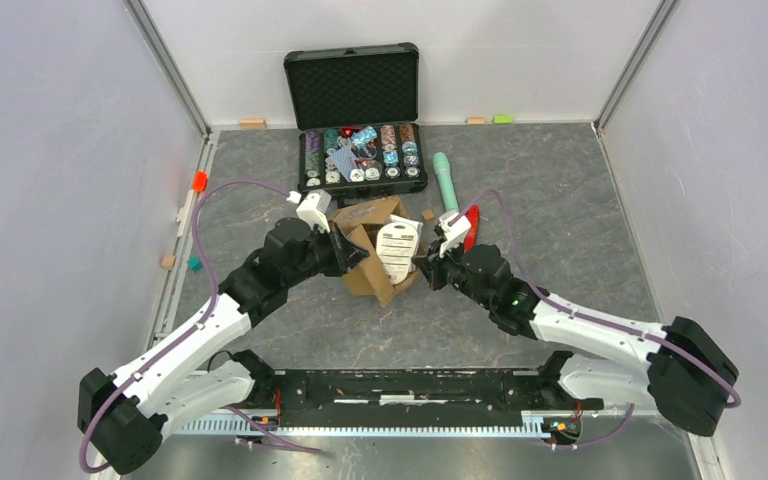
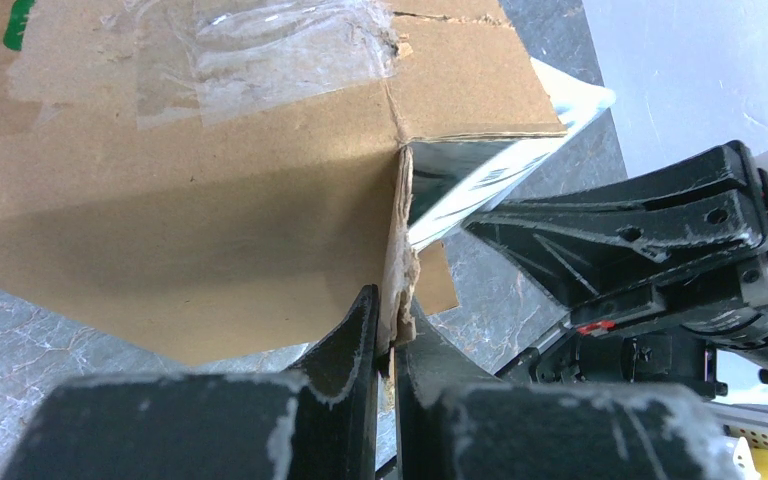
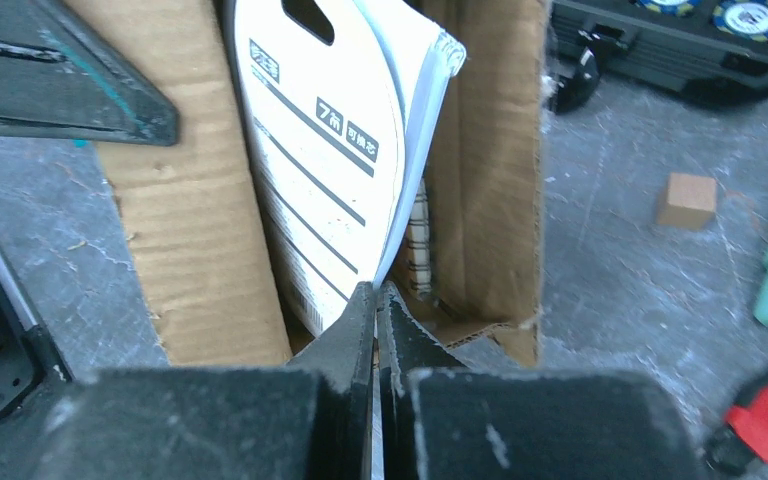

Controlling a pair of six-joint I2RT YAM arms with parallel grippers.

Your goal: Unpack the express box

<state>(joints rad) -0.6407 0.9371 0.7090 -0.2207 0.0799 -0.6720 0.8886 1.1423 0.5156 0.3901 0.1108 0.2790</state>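
Observation:
The express box (image 1: 368, 258) is a brown taped carton lying open in the middle of the table. My left gripper (image 1: 345, 250) is shut on a torn wall edge of the box (image 2: 397, 290); clear tape shows on its side (image 2: 260, 50). My right gripper (image 1: 422, 262) is shut on the edge of a white printed package (image 3: 330, 170) that sticks out of the box mouth (image 3: 480, 200). The package also shows in the top view (image 1: 397, 250). A checked item (image 3: 418, 250) lies deeper inside the box.
An open black case of poker chips (image 1: 360, 150) stands behind the box. A mint green cylinder (image 1: 446, 182) and a red-handled tool (image 1: 472, 226) lie to the right of it. A small wooden block (image 3: 687, 200) lies beside the box.

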